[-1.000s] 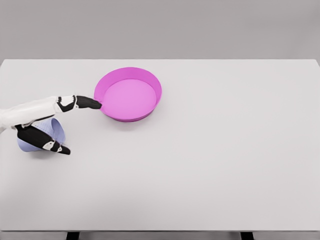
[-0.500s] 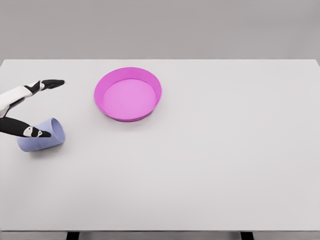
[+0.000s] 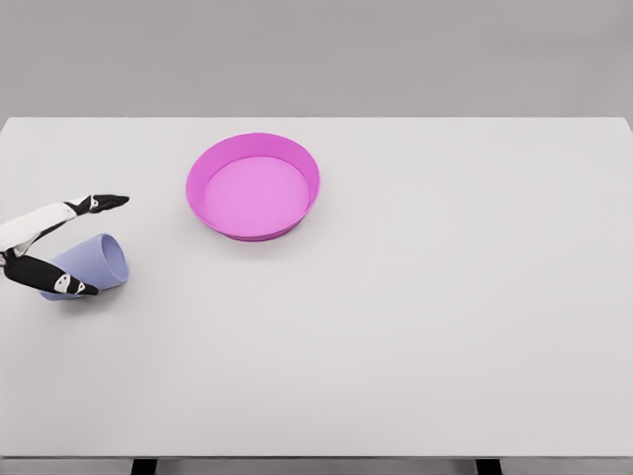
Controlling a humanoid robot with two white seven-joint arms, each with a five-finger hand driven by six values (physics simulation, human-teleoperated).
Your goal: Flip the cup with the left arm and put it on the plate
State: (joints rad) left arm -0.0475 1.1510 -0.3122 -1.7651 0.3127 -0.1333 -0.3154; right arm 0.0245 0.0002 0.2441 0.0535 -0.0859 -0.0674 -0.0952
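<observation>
A lavender cup (image 3: 91, 265) lies on its side at the left of the white table (image 3: 415, 297), its mouth facing right. My left hand (image 3: 79, 242) comes in from the left edge, fingers spread. One finger (image 3: 99, 202) reaches above the cup. Another finger (image 3: 54, 279) lies across the cup's lower left side. The hand holds nothing. A magenta plate (image 3: 253, 186) with a raised rim sits to the upper right of the cup, well apart from it. The right arm is out of view.
The table's front edge runs along the bottom of the view, with dark legs just below it. A plain grey wall stands behind the table.
My left hand has pulled back leftward from the plate's rim toward the table's left edge. Its upper finger has dropped closer to the cup. The cup has not moved.
</observation>
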